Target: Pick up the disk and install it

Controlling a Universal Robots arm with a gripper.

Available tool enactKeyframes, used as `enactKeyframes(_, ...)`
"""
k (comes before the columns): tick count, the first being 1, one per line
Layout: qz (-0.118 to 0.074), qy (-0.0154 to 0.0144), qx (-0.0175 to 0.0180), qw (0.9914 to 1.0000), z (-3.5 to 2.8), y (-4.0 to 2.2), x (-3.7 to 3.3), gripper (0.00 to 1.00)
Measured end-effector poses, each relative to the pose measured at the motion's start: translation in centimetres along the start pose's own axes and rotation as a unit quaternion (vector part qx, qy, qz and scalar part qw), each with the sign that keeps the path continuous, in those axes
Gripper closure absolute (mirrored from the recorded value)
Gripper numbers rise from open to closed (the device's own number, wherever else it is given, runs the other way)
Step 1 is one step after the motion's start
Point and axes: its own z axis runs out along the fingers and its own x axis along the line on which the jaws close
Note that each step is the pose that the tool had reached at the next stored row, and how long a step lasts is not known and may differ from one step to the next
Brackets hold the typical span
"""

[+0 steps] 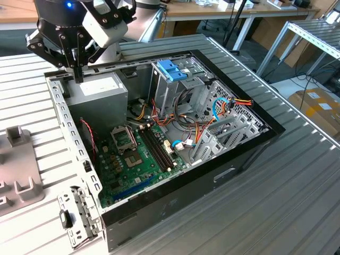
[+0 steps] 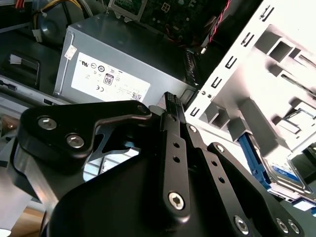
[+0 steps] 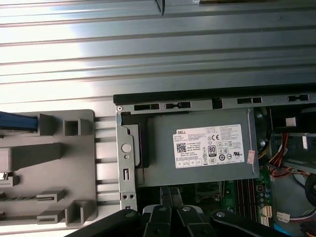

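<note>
At the upper left of the exterior view, the end effector (image 1: 78, 66) hangs just over the back edge of the open computer case (image 1: 175, 204), above the grey power supply (image 1: 98, 90). Its fingers are pressed together with nothing between them.

The disk (image 2: 284, 170) is not in hand. The second wrist view shows its silver body and blue frame lying behind the pale ribs of a grey fixture (image 3: 54, 163). That fixture stands on the ribbed desk (image 1: 287, 202) just beside the case, at the exterior view's left edge. In the first wrist view a strip of the disk's blue frame shows at the fixture's far side.

The main risk, as I judge it, is a collision. The end effector sits low over the case's perforated rim (image 1: 66, 119), so a sideways move toward the fixture without a lift could clip that rim or the power supply.

With the fingers closed, coming down on the disk would press on it rather than straddle it. The fixture's ribs stand close around the disk, so a skewed pull could jam it.

Inside the case, loose cables (image 1: 234, 103) lie near the drive cage (image 1: 166, 98). The blue bracket (image 1: 172, 69) on top of the cage could be mistaken for the disk.
</note>
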Motion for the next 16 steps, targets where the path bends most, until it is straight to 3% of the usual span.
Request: enactKeyframes(16,0.0,0.0,0.0,1.0,-0.04,-0.1,1.27,0.89)
